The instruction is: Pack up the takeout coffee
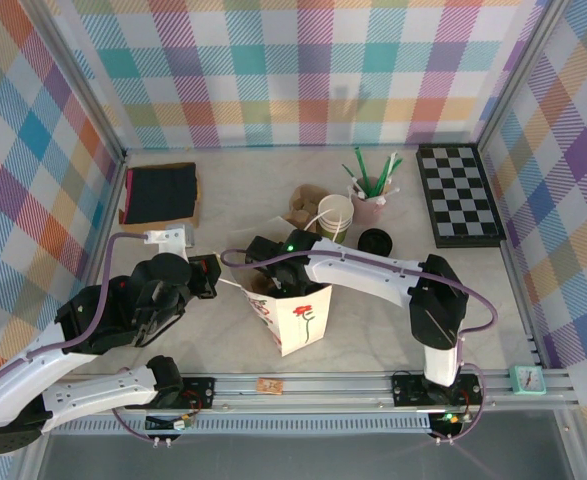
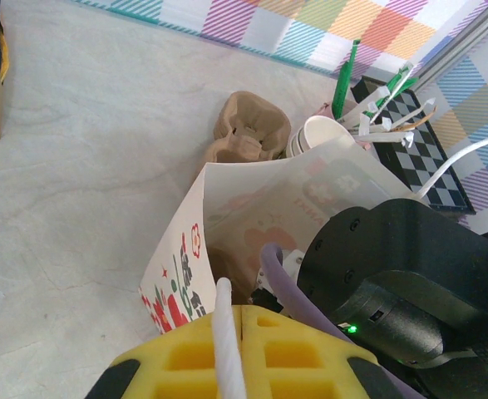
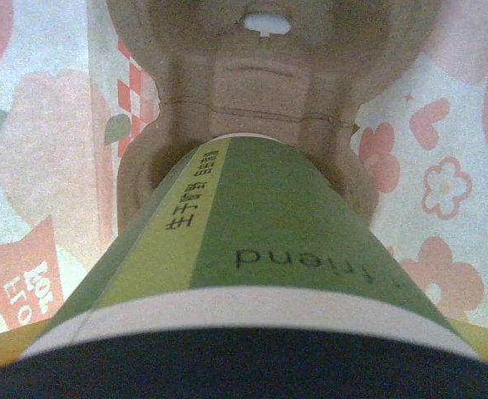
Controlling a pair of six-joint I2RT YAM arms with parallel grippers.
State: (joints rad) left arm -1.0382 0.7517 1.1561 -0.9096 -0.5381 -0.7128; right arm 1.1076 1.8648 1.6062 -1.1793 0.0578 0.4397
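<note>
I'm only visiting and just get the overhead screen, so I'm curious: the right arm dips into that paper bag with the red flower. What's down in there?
Observer: The right wrist camera shows the takeout coffee, green with a white rim and black lid, its base seated in a brown pulp cup carrier inside the bag.
Operator: And what is the left arm doing at the bag?
Observer: The left gripper has its yellow fingers shut on the bag's white cord handle.
Operator: Anything written on the cup?
Observer: Dark lettering ending in "riend", plus a strip of Chinese characters.
</note>
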